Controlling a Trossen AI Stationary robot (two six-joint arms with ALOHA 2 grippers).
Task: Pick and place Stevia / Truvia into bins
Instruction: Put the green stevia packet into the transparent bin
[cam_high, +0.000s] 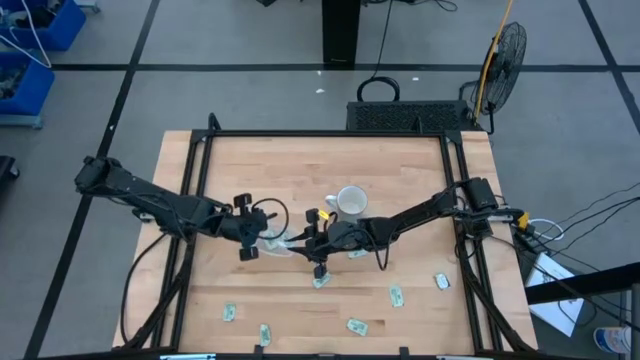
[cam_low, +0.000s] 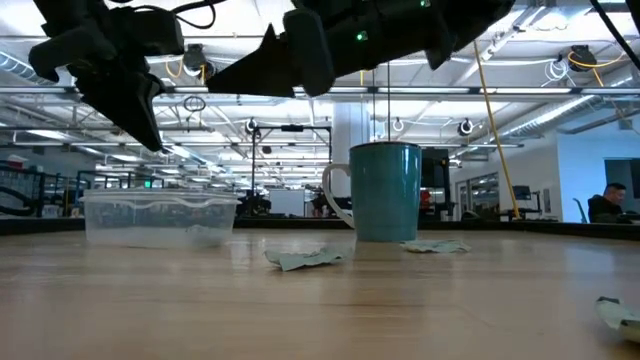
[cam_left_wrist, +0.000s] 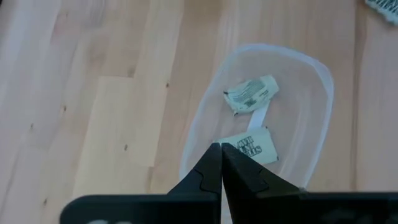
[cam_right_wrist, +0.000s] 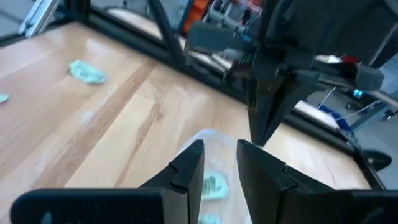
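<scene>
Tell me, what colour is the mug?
The mug is teal outside, seen best in the low view; from above it looks white.

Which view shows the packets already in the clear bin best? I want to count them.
The left wrist view: it looks down into the clear bin, showing two packets inside. The high view shows the bin only partly, between the grippers, the low view shows only its wall side-on, and the right wrist view catches two packets, one of them only in part.
</scene>
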